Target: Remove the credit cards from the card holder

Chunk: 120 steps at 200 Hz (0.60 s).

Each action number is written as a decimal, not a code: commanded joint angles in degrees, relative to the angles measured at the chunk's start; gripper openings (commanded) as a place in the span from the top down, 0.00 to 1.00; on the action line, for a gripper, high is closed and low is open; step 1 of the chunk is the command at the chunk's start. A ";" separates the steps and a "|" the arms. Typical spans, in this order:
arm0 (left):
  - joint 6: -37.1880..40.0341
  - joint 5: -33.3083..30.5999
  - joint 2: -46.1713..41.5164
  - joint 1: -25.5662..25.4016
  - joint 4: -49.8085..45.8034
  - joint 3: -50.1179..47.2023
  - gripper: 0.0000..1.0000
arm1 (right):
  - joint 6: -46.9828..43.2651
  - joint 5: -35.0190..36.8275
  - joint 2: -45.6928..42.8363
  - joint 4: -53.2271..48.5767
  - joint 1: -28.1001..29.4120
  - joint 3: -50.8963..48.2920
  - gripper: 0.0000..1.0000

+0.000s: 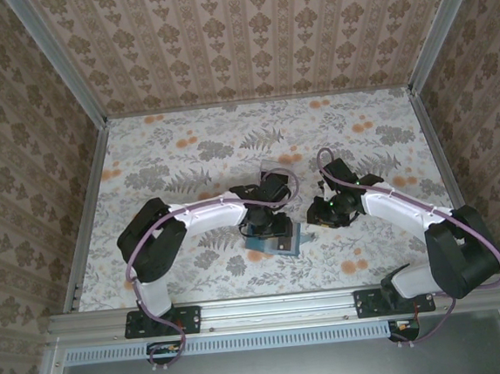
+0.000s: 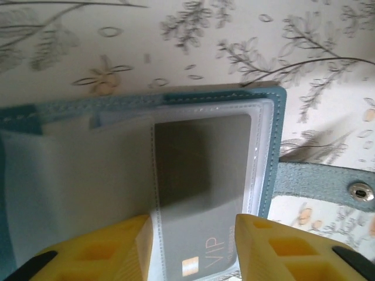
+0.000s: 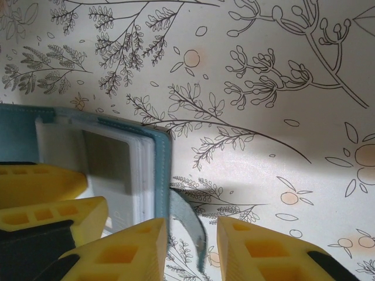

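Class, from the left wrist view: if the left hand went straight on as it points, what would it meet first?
Most likely the dark grey card in its clear sleeve inside the open card holder, right ahead of the left hand; depth is unclear.

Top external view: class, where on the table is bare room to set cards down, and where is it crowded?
Free: the far strip of table under the back wall, and the near patch between card holder and front rail. Crowded: the centre, where left gripper and right gripper meet.
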 commanded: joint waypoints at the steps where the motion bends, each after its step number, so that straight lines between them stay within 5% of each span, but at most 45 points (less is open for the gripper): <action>1: 2.93 -8.27 1.47 -1.46 -11.37 3.68 0.55 | -0.42 -0.90 0.60 -0.73 0.37 0.44 0.71; 67: 5.81 -19.93 6.42 -4.55 -26.20 14.12 0.51 | -0.66 -0.96 0.65 -0.90 0.40 0.66 0.70; 120: 6.55 -20.58 6.86 -4.55 -27.32 14.69 0.50 | -0.67 -1.03 0.60 -0.95 0.39 1.18 0.70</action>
